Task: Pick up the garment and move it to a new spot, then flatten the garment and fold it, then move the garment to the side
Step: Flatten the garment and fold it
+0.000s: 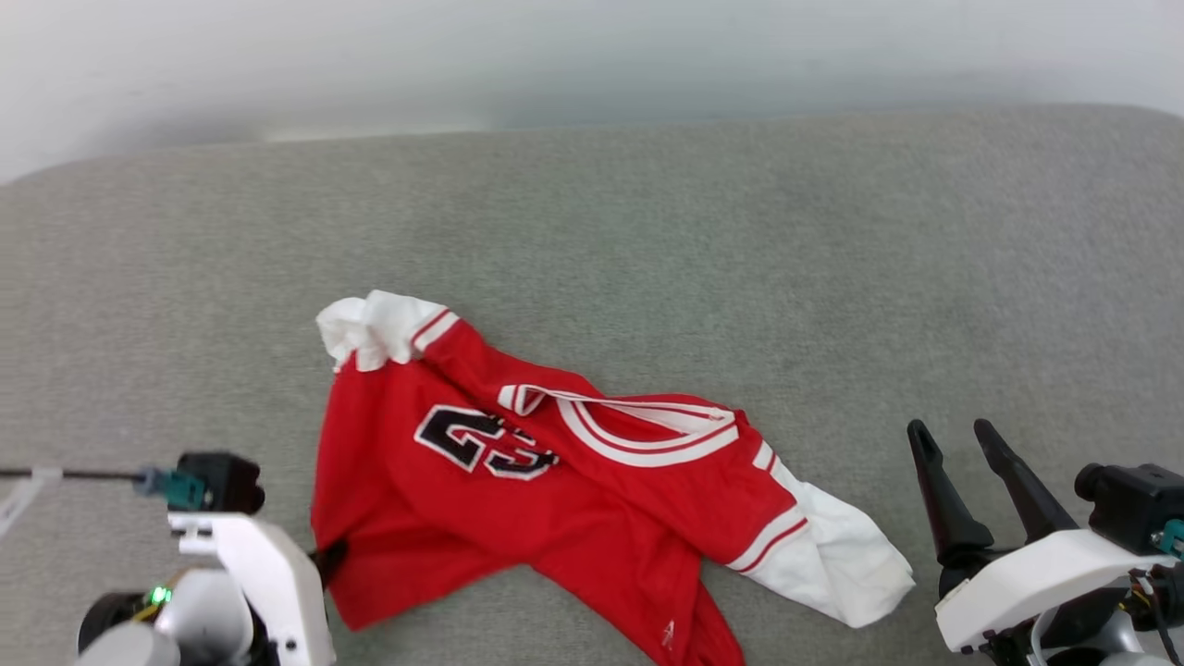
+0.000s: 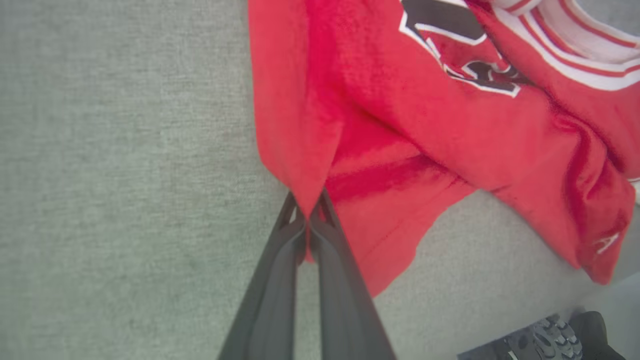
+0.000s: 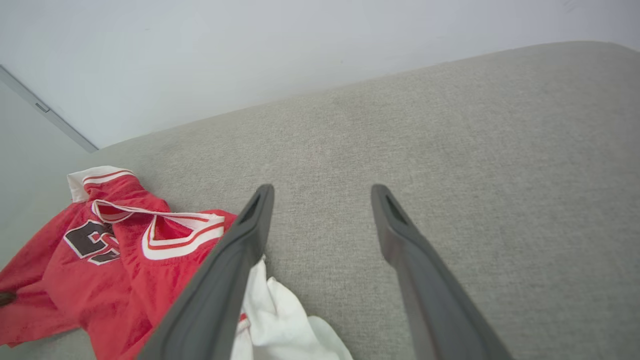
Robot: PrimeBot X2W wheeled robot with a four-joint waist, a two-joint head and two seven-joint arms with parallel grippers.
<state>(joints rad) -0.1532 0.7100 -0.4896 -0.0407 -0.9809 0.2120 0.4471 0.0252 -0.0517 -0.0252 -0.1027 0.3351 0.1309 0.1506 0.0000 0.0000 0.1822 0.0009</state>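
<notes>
The garment point(image 1: 592, 481), a red T-shirt with white sleeves, striped collar and a black number print, lies crumpled on the grey surface, centre-left in the head view. My left gripper point(image 2: 306, 212) is shut on the garment point(image 2: 450, 130), pinching a fold of red cloth at its left edge; in the head view only a dark fingertip point(image 1: 328, 558) pokes into the cloth. My right gripper point(image 1: 955, 439) stands open over bare grey surface, just right of the white sleeve point(image 1: 846, 564). The right wrist view has the garment point(image 3: 115, 260) at lower left, beside that gripper point(image 3: 322, 192).
The grey fabric surface point(image 1: 740, 259) stretches wide behind and right of the garment, ending at a pale wall point(image 1: 592, 55). A dark wheel and base part point(image 2: 555, 340) shows below the surface's near edge in the left wrist view.
</notes>
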